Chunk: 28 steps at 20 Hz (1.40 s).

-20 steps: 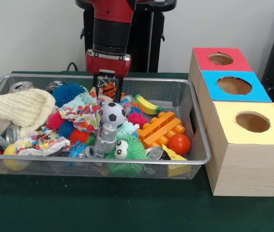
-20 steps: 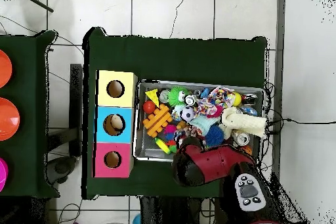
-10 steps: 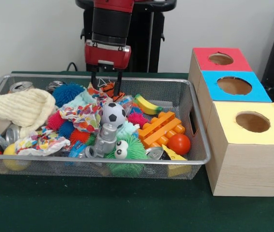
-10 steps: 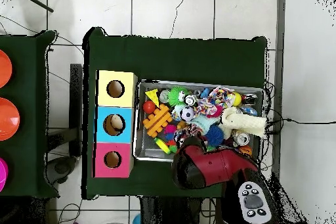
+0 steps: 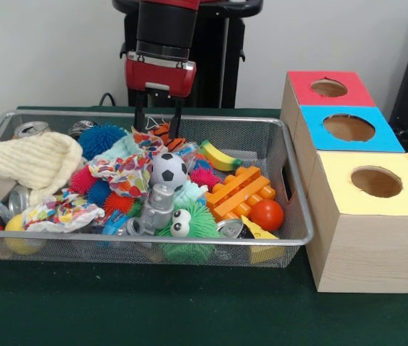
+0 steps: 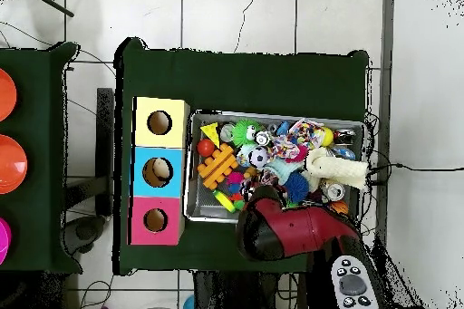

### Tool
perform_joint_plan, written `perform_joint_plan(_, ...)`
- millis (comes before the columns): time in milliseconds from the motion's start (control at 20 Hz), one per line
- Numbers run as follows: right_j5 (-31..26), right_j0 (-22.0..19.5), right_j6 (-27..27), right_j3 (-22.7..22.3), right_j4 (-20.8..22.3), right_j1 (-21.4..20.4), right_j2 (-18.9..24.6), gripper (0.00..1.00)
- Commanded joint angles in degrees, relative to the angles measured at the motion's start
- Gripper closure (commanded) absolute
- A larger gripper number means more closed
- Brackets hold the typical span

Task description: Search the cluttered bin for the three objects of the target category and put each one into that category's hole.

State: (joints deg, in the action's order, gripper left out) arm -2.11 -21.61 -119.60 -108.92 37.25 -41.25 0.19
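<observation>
We have the pincer (image 5: 158, 121) above the far side of the wire bin (image 5: 296, 209), its two fingers spread and holding nothing, and just beneath the tips lies the orange striped toy (image 5: 163, 132) we take for our target (the category is our guess). To grasp it well, we should come straight down astride it, clear of the patterned cloth (image 5: 126, 173) beside it, and close only once seated, then carry it to the box of holes (image 5: 355, 180) well off to the side
</observation>
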Motion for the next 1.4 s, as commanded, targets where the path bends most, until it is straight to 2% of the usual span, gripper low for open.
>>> perform_joint_plan(50,-4.80,2.02,-5.66,-1.44,-3.06,0.83,0.80,0.00)
perform_joint_plan(700,-3.32,5.69,-6.96,-0.99,-5.96,2.42,-1.91,0.00)
perform_joint_plan(1100,-0.94,5.45,-6.52,-0.34,-5.85,4.54,-2.67,0.00)
perform_joint_plan(1400,-0.41,5.53,-6.38,-0.92,-5.82,4.51,-3.03,0.00)
